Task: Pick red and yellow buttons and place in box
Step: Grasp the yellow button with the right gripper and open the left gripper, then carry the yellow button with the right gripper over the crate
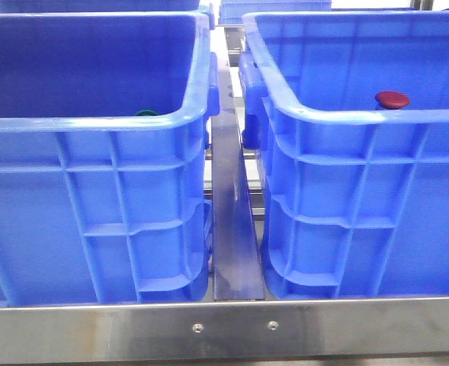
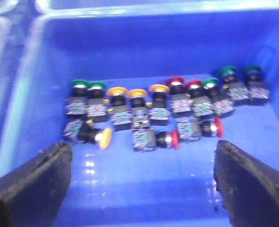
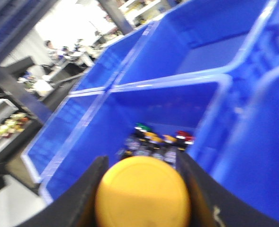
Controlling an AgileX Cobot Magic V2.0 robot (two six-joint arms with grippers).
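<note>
Currently right gripper (image 3: 141, 194) clamps a yellow button (image 3: 143, 191) — carry step, drop into the box (image 1: 361, 114) next. Left gripper (image 2: 141, 182) gapes wide above the button pile (image 2: 163, 111) — red pick pending.

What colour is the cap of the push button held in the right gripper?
Yellow-orange: the round-capped push button fills the right gripper in the right wrist view.

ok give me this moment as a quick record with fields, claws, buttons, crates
left claw: open, empty, hovering above the cluster of push buttons
right claw: shut on a round yellow-capped push button
button cluster: green, yellow and red caps lying on the blue plastic crate floor
front view left crate: green cap peeking over the rim
front view right crate: dark red cap inside
</note>
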